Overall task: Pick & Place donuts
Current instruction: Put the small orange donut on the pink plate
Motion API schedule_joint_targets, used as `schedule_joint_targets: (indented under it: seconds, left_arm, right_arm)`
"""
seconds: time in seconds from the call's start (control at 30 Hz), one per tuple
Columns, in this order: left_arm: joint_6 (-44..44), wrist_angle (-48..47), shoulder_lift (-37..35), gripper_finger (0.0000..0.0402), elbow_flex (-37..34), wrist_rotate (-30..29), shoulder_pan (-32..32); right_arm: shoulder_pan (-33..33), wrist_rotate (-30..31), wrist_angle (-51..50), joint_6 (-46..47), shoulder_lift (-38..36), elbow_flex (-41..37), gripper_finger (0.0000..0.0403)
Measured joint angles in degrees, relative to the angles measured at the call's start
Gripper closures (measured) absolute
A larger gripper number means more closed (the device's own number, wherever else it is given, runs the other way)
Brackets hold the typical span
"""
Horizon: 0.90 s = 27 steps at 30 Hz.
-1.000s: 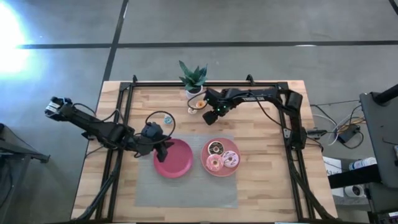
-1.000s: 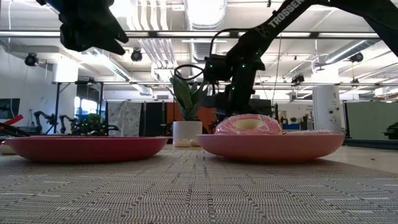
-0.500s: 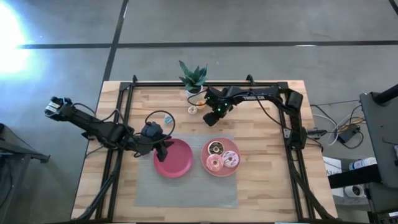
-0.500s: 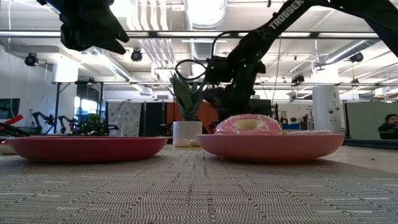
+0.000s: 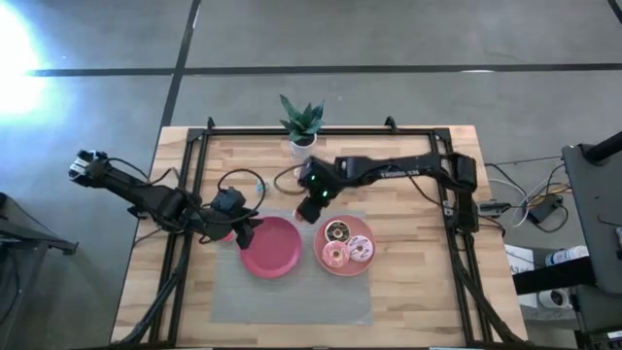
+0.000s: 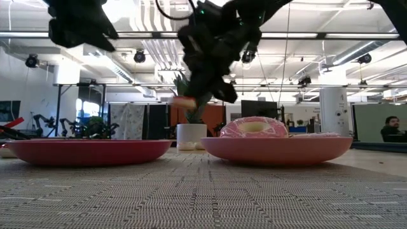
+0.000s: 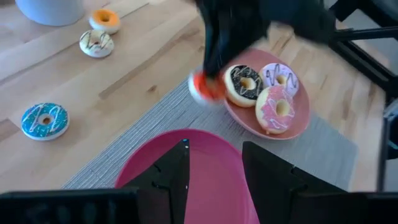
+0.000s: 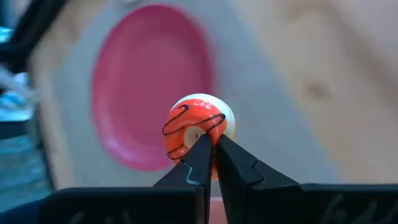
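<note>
Right gripper [image 8: 208, 163] clamped on red donut [image 8: 196, 132], airborne between plant and plates. Carry step. Next: lower onto empty plate [image 5: 284, 255], release. Left gripper [image 7: 214, 177] parted, empty, over same plate.

Strong glare is washing out the floor [image 5: 19, 58] at the high view's upper left. In the low view, ceiling lights [image 6: 210, 13] are backlighting the arms into dark silhouettes. The right wrist view is blurring the plate [image 8: 149, 81] and table [image 8: 311, 87] behind a sharp red donut [image 8: 196, 134].
</note>
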Motion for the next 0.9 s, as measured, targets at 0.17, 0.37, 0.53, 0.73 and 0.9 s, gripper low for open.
schedule_joint_targets:
  seconds: [0.17,0.37,0.53,0.73,0.9]
  left_arm:
    - [-0.3,-1.5,-2.0,0.0280,1.2,-0.9,-0.6]
    - [-1.3,-3.7,-3.0,0.0280,1.0,-1.8,-0.9]
    - [-2.0,-5.5,-2.9,0.0280,1.0,-1.7,-1.0]
    - [-4.4,-9.3,-2.9,0.0280,1.0,-0.8,-3.0]
    - [-7.2,-13.9,-2.9,0.0280,1.0,-0.4,-5.3]
  right_arm:
    - [4.2,-0.3,7.2,3.8,4.0,1.4,0.0390]
    - [7.3,-2.0,7.3,4.8,9.7,4.2,0.0390]
    - [10.0,-2.7,7.0,4.7,14.3,7.2,0.0390]
    - [11.6,3.1,5.0,1.5,15.0,10.2,0.0350]
    - [11.8,6.2,0.0,-2.8,14.4,12.6,0.0280]
